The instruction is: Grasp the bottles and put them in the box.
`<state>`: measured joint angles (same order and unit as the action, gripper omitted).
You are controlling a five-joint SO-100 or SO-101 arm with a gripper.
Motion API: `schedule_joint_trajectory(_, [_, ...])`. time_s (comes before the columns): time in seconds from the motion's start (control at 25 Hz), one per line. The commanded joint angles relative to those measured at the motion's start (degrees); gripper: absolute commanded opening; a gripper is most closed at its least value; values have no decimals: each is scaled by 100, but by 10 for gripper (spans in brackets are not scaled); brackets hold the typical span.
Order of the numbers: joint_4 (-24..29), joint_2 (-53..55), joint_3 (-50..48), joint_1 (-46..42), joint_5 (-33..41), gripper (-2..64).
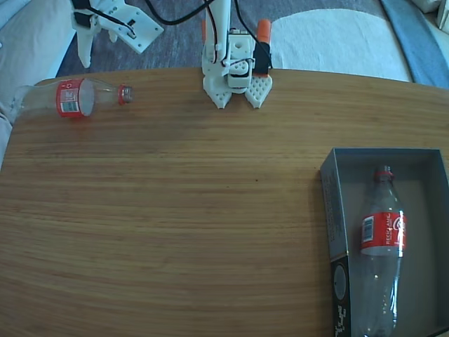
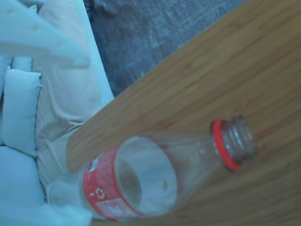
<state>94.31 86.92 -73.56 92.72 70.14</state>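
One clear bottle [image 1: 70, 97] with a red label lies on its side at the table's far left corner, its open neck pointing right. My white gripper [image 1: 112, 53] hangs open just above and behind it, touching nothing. In the wrist view the same bottle [image 2: 141, 181] lies below the gripper [image 2: 61, 132], with one white finger [image 2: 42, 42] at the top left and a blurred one at the bottom left. A second bottle [image 1: 382, 239] lies inside the dark-grey box [image 1: 335, 203] at the right front, neck toward the far side.
The arm's base [image 1: 235, 70] is fixed at the far table edge in the middle. A pale sofa with cushions [image 2: 21, 108] sits off the table's left corner, and a grey rug [image 2: 155, 33] lies beyond the edge. The bottle lies close to that corner.
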Motion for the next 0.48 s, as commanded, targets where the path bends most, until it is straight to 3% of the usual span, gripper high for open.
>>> schedule_joint_trajectory(0.0, [325,272,70,-44,185,376])
schedule_joint_trajectory(0.12, [352,264,62,-26,765,376])
schedule_joint_trajectory(0.44, [53,237,-53,-62,1055,376])
